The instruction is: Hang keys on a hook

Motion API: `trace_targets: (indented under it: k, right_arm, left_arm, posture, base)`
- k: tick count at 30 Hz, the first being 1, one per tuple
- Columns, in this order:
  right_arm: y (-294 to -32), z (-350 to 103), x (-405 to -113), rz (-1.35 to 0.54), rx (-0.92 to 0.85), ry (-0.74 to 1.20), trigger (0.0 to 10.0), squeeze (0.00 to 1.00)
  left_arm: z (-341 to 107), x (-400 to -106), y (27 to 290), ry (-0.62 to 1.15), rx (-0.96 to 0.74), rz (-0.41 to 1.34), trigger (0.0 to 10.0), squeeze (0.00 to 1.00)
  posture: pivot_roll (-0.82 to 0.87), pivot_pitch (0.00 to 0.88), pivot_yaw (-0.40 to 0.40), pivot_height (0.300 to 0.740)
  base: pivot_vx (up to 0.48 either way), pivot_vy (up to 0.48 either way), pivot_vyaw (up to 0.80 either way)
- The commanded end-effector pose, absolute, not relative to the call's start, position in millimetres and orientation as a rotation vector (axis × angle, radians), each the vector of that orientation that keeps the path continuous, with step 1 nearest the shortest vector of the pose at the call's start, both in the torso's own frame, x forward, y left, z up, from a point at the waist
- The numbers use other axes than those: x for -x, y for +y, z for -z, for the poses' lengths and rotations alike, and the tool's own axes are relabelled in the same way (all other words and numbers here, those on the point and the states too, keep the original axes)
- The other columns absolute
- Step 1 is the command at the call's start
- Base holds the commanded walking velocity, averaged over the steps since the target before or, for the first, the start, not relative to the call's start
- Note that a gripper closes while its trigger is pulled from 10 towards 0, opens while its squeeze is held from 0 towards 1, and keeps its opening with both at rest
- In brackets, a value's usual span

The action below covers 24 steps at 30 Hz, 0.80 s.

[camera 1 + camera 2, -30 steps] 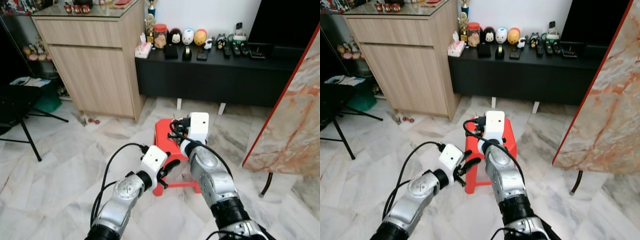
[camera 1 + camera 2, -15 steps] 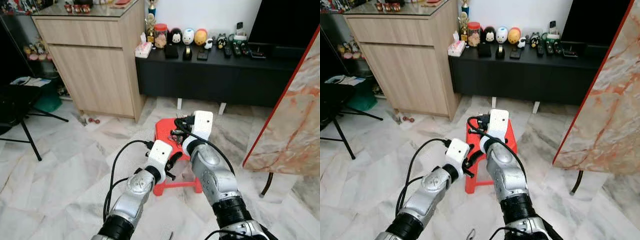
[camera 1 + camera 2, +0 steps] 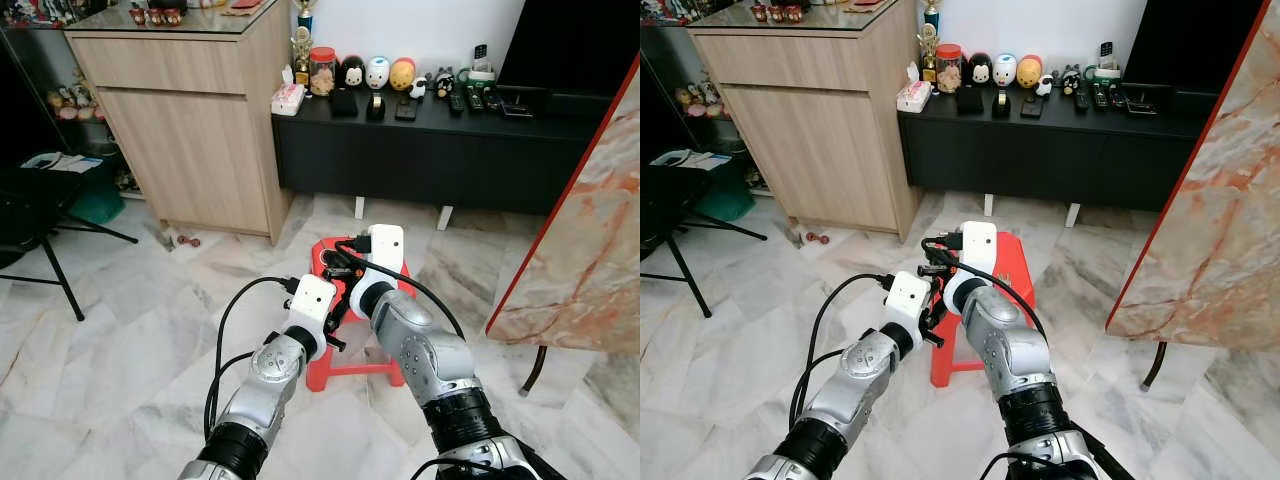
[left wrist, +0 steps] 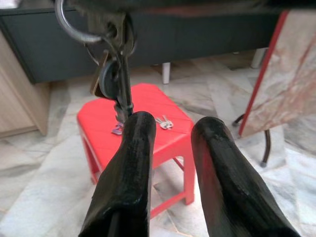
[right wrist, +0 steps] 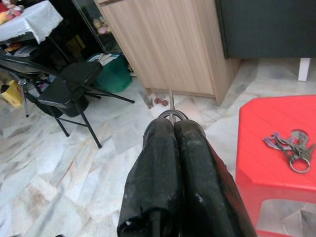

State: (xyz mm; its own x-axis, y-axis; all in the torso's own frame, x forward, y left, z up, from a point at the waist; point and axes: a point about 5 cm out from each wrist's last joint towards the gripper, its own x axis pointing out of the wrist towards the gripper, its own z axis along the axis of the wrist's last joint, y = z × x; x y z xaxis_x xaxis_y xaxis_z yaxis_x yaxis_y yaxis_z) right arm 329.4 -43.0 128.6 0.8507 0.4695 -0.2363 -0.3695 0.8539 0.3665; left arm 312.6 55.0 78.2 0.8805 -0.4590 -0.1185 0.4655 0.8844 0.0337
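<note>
While my right gripper (image 5: 173, 126) pinches the ring (image 4: 69, 24), the keys (image 4: 116, 74) dangle from it just above my left gripper (image 4: 173, 128).

Right fingers pressed together on the ring's wire; left fingers spread, holding nothing. The bunch hangs with its long axis straight down, its lowest key close over the tip of one left finger (image 4: 136, 131), whether touching I cannot tell. Both hands are raised together over the near left part of the red stool (image 4: 143, 103), wrists nearly meeting, right forearm reaching in from near right, left from near left. A second bunch (image 4: 163, 122) lies flat on the stool top, farther off. The right hand has the load, so I judge the carry is its job. Where the hook is I cannot tell.
</note>
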Motion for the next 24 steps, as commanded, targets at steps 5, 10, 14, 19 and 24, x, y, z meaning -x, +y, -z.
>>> trace_targets:
  k: [5, 10, 14, 19, 24]
  right_arm:
    - [-29.1, -149.7, -330.0, -0.496, -0.346, 0.296, 10.0, 0.00]
    - [-27.7, -153.6, -329.5, -0.505, -0.350, 0.294, 10.0, 0.00]
    - [-25.9, -157.7, -328.6, -0.512, -0.357, 0.289, 10.0, 0.00]
    - [-24.3, -160.2, -327.3, -0.521, -0.376, 0.292, 10.0, 0.00]
    - [-23.2, -164.5, -324.9, -0.534, -0.405, 0.295, 10.0, 0.00]
  left_arm:
    - [-73.9, -314.6, 60.7, 0.102, -0.118, 0.433, 10.0, 0.00]
    - [-73.5, -315.2, 59.5, 0.097, -0.147, 0.427, 10.0, 0.00]
    - [-71.9, -316.1, 60.9, 0.098, -0.158, 0.408, 10.0, 0.00]
    - [-71.0, -316.4, 60.6, 0.099, -0.164, 0.405, 10.0, 0.00]
    - [-73.2, -318.5, 62.5, 0.075, -0.166, 0.368, 10.0, 0.00]
  posture:
    - [-0.03, 0.000, -0.034, 0.740]
    - [-0.03, 0.000, -0.034, 0.740]
    - [-0.03, 0.000, -0.034, 0.740]
    - [-0.03, 0.000, -0.036, 0.740]
    - [-0.03, 0.000, -0.039, 0.740]
  base:
    - [0.000, 0.000, 0.00]
    - [0.000, 0.000, 0.00]
    - [0.000, 0.000, 0.00]
    - [0.000, 0.000, 0.00]
    - [0.000, 0.000, 0.00]
